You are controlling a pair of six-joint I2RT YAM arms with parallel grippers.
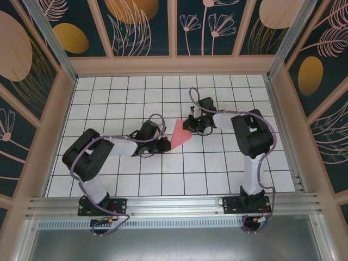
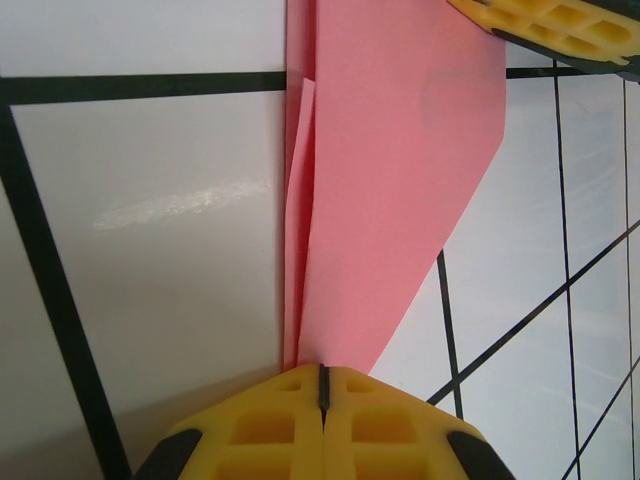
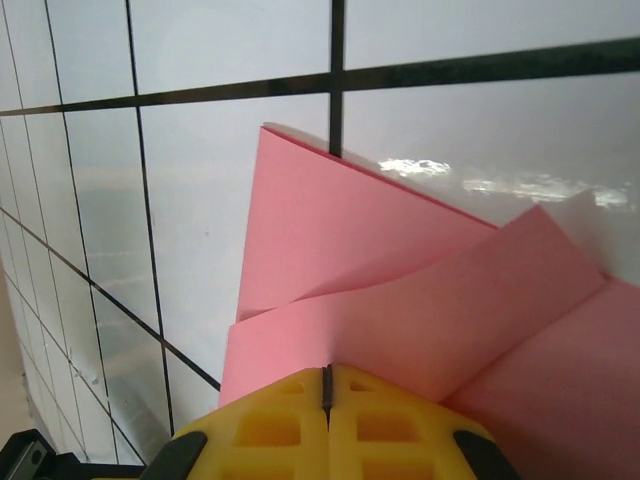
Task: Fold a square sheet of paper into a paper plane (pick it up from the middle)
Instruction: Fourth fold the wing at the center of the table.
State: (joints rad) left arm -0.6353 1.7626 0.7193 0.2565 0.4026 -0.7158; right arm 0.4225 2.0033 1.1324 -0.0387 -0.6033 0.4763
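Left gripper [image 2: 323, 375] has its jaws pressed fully together, nipping the narrow end of the pink paper [image 2: 400, 150]. From that pinch the paper fans outward and widens, with a thin folded strip lying along its left edge. At the paper's far corner the right gripper's yellow finger [image 2: 560, 25] overlaps it. Right gripper [image 3: 327, 375] is likewise clamped tight, holding the paper [image 3: 330, 240] where several folded layers cross just ahead of its tips; one flap rises away to a point.

From above, the paper [image 1: 180, 132] spans between the left gripper [image 1: 165, 144] and the right gripper [image 1: 191, 128], slanting across the middle of the white gridded table [image 1: 136, 92]. Purple cables [image 1: 155, 117] loop over both arms. Patterned wall panels [image 1: 141, 24] enclose the table well beyond the grippers, and a metal rail [image 1: 174, 204] runs behind their bases.
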